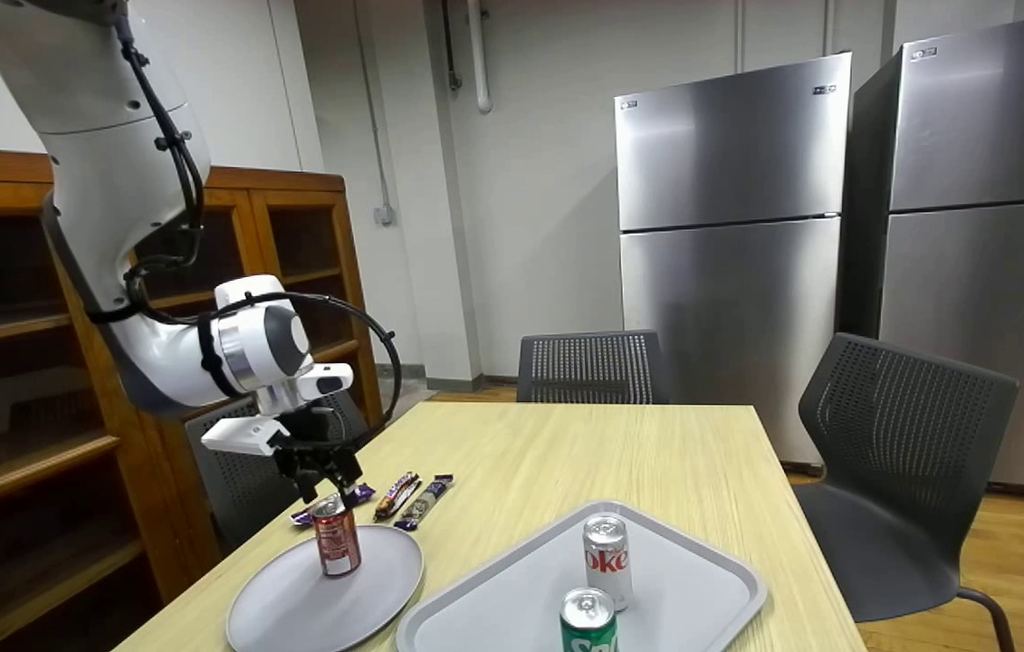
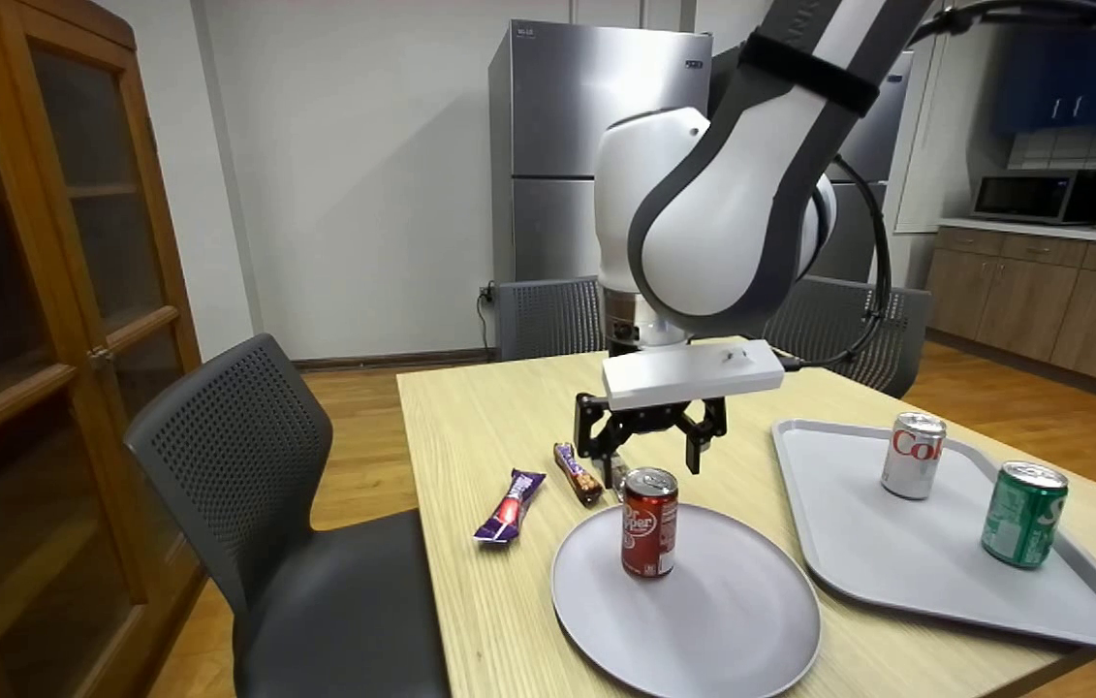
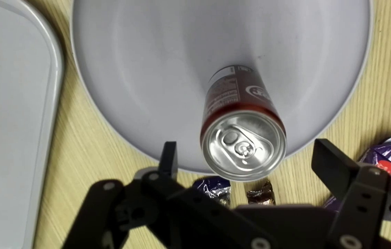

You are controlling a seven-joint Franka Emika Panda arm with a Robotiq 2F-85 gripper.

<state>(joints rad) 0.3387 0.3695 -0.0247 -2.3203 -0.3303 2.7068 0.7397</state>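
A dark red Dr Pepper can stands upright on a round grey plate, toward the plate's far edge. My gripper is close over the top of this can, pointing down. In the wrist view the can's silver lid lies between the two spread fingers, with a visible gap on each side, so nothing is gripped. An exterior view shows one fingertip overlapping the can's rim; contact there cannot be made out. The far side of the can is hidden.
Several wrapped candy bars, one purple, lie beyond the plate; another wrapped bar is beside them. A grey tray next to the plate bears a silver Coke can and a green can. Dark chairs surround the table.
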